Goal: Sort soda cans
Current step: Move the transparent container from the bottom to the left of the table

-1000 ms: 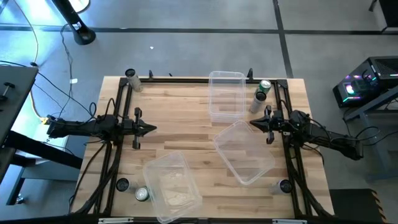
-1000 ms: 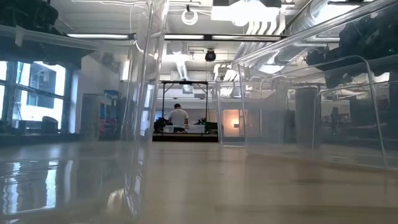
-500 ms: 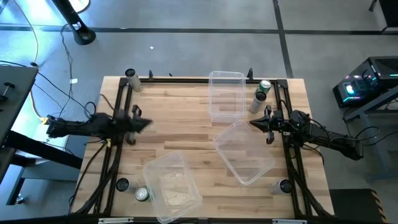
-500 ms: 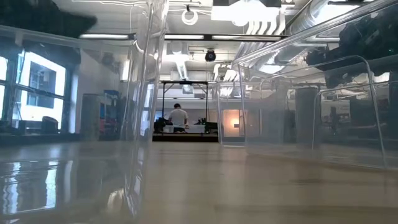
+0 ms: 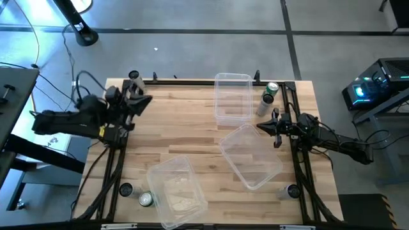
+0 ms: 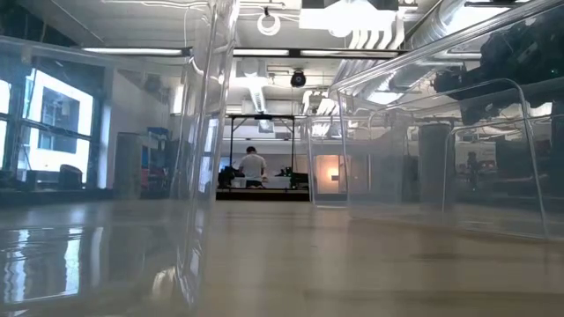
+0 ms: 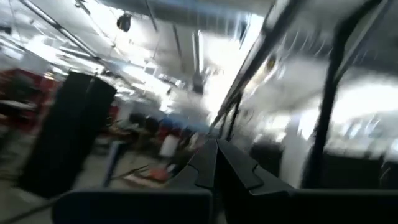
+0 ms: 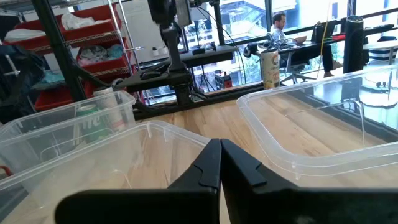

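Swung up and back toward the far-left corner, left gripper [image 5: 142, 101] with fingers pressed together, now high above the table there. Right gripper [image 5: 263, 126] parked by the right edge, also pinched shut on nothing. Other cans sat at the corners: green can [image 5: 271, 91] far right, two more [image 5: 136, 194] near left, one [image 5: 289, 190] near right. Probably light, stiff, slick-walled; best grabbed mid-body, gently, to avoid denting.

Bright overhead lighting, blurred left-wrist view
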{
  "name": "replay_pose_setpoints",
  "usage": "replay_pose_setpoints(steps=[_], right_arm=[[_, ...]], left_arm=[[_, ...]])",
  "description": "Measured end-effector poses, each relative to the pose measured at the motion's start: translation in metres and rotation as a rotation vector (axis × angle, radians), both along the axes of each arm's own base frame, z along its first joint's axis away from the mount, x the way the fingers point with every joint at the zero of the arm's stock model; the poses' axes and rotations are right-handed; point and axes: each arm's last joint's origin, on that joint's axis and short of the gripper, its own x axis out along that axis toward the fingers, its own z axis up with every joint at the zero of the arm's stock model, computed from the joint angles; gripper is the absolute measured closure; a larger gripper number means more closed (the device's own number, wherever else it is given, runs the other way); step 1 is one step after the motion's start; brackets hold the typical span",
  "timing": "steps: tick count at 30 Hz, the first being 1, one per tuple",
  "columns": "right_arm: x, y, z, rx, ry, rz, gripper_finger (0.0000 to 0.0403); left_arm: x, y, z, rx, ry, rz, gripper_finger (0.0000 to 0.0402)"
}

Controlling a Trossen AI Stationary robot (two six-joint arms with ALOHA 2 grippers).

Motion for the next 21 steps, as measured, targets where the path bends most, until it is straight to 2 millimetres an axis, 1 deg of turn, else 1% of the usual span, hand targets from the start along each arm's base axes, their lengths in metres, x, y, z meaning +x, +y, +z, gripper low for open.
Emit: replay_pose_setpoints(steps=[2, 5, 8, 9, 10, 12, 16, 17, 19, 21], right_arm=[[0.0, 0.0, 0.0, 0.0, 0.0, 0.0, 0.0402], [0.0, 0.0, 0.0, 0.0, 0.0, 0.0, 0.0402], [0.0, 0.0, 0.0, 0.0, -0.002, -0.006, 0.0402], [0.0, -0.001, 0.002, 0.016, -0.018, -0.02, 0.0402], [0.0, -0.001, 0.005, 0.075, -0.056, -0.032, 0.0402], [-0.002, -0.001, 0.018, 0.278, -0.213, -0.025, 0.0402], [-0.012, -0.005, 0.044, 0.564, -0.604, -0.119, 0.0402], [-0.017, -0.006, 0.051, 0.592, -0.709, -0.135, 0.0402], [-0.025, -0.004, 0.064, 0.545, -0.858, -0.136, 0.0402], [-0.03, -0.001, 0.079, 0.452, -0.9, -0.059, 0.0402]], left_arm=[[0.006, 0.002, 0.022, 0.027, 0.033, 0.029, 0.0402], [0.011, 0.004, 0.046, 0.018, 0.05, 0.039, 0.0402], [0.012, 0.004, 0.06, 0.0, 0.017, 0.031, 0.0402], [0.013, 0.005, 0.064, -0.01, 0.004, 0.031, 0.0402], [0.013, 0.005, 0.066, -0.026, -0.01, 0.025, 0.0402], [0.013, 0.004, 0.069, -0.074, -0.046, -0.003, 0.0401], [0.017, 0.004, 0.069, -0.103, -0.058, -0.022, 0.0402], [0.019, 0.004, 0.069, -0.104, -0.064, -0.023, 0.0402], [0.026, 0.004, 0.072, -0.134, -0.12, -0.044, 0.0402], [0.037, 0.005, 0.082, -0.184, -0.148, -0.093, 0.0402]])
